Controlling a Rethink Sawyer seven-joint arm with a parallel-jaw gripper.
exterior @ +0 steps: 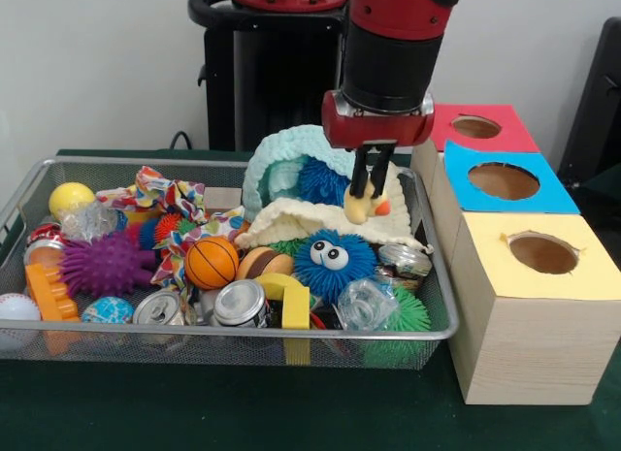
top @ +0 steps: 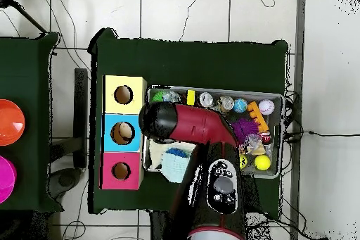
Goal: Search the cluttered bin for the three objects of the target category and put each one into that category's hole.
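My gripper point(exterior: 365, 193) hangs over the back right part of the wire bin point(exterior: 233, 331), shut on a small yellow toy with an orange tip point(exterior: 361, 209), which looks like a rubber duck. The toy sits just above a cream cloth point(exterior: 291, 224). To the right of the bin stand three wooden boxes with holes, topped red point(exterior: 511, 131), blue point(exterior: 464, 181) and yellow point(exterior: 505, 272). In the overhead view the red arm point(top: 190, 124) covers the gripper and the toy. The boxes there are the yellow point(top: 124, 82), the blue point(top: 124, 119) and the red point(top: 121, 158).
The bin is packed: a blue furry ball with eyes point(exterior: 333, 260), a teal cloth point(exterior: 291, 150), a basketball point(exterior: 211, 263), a purple spiky ball point(exterior: 105, 265), a yellow ball point(exterior: 72, 199), two cans point(exterior: 240, 303), a green spiky ball point(exterior: 408, 315). A black chair point(exterior: 592, 102) stands at the right.
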